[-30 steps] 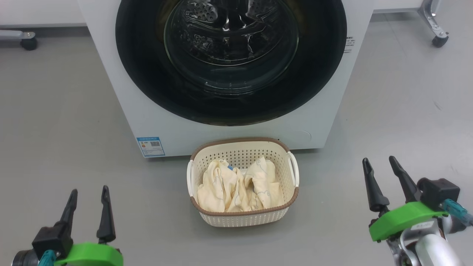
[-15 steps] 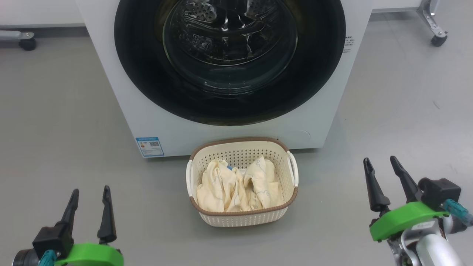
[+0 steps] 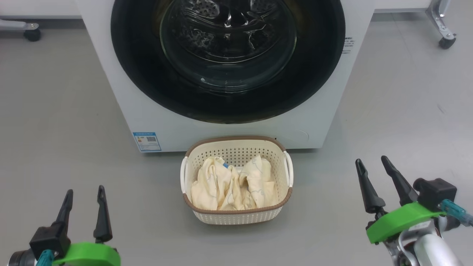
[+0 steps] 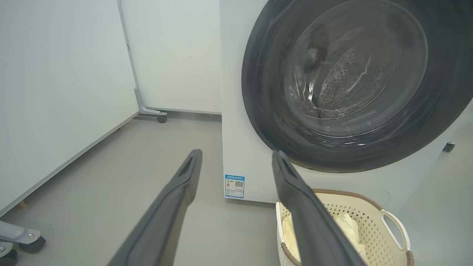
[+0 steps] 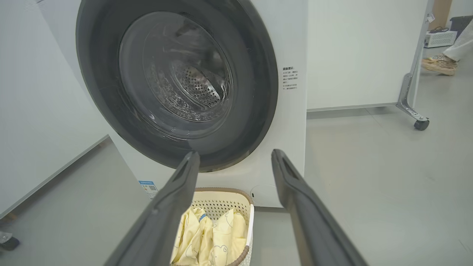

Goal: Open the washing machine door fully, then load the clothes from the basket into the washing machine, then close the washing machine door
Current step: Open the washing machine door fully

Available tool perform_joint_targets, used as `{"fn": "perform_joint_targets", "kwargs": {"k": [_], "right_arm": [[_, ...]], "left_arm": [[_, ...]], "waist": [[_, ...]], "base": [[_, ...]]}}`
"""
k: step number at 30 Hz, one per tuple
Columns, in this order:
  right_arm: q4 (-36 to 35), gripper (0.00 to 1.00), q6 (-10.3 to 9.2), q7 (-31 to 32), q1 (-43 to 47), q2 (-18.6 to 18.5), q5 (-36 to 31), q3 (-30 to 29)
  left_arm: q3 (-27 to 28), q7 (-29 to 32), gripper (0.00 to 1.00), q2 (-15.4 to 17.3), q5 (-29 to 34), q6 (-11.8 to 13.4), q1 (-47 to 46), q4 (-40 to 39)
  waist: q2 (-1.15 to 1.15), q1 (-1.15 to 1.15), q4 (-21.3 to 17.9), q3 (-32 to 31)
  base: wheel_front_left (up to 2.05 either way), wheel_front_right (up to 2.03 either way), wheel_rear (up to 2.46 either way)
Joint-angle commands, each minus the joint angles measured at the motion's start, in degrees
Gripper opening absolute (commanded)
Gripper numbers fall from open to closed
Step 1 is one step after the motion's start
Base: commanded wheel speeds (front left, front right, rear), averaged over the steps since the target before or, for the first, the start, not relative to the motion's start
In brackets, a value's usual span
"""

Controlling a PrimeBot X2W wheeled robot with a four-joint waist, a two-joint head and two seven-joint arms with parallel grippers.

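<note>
The cream perforated basket of pale yellow clothes sits just before the white washing machine, whose black-ringed glass door is closed. The left end effector and right end effector gape wide, empty.

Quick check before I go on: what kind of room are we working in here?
Probably a lab or test bay rather than a home laundry. The washing machine stands alone on a bare grey floor, and it is walled in by white partition panels on caster wheels.
</note>
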Motion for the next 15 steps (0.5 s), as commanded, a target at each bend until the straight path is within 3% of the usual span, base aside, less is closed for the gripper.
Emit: {"fn": "perform_joint_targets", "kwargs": {"k": [1, 15], "right_arm": [[-1.66, 1.0, -0.19, -0.8, -2.17, -1.06, -0.72, 0.52], [-1.71, 1.0, -0.19, -0.8, -2.8, -1.06, -0.57, 0.22]], "left_arm": [[1.74, -0.8, 1.0, 0.88, -0.16, -0.07, -3.22, -1.93], [2.56, -0.8, 1.0, -0.02, -0.75, -0.15, -3.72, -3.48]], "waist": [[0.0, 0.0, 0.01, 0.12], [0.0, 0.0, 0.03, 1.18]], "base": [[1.23, 1.23, -2.46], [1.16, 1.16, -2.33]]}}
